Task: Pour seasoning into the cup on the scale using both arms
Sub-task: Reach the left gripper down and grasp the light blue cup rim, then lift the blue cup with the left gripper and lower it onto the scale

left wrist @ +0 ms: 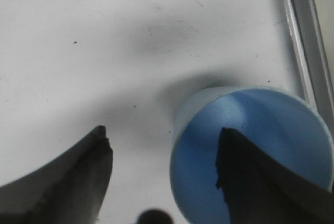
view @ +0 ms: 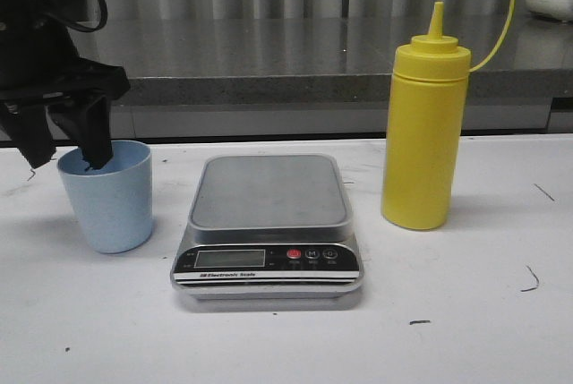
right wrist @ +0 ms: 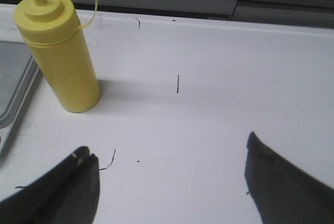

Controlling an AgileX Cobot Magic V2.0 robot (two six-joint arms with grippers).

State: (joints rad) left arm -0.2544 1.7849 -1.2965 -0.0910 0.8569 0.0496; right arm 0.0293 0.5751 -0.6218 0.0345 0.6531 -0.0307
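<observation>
Your left gripper [view: 67,147] straddles the cup [view: 107,198] rim, jaws spread.

The cup stands on the table just beside the scale [view: 267,223], not on it: one finger [left wrist: 250,177] dips inside, the other hangs outside the wall, set for a rim pinch. Your right gripper [right wrist: 169,174] hovers spread and empty, the bottle [right wrist: 58,51] ahead of it and to one side, upright, uncapped.

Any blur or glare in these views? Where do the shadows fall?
Front view: sharp, matte sheen on the scale platform. Left wrist view: end effector fingers and blue cup soft, cup shadow spreading over the table. Right wrist view: yellow squeeze bottle sharp, near fingers blurred, bottle shadow faint beside its base.
</observation>
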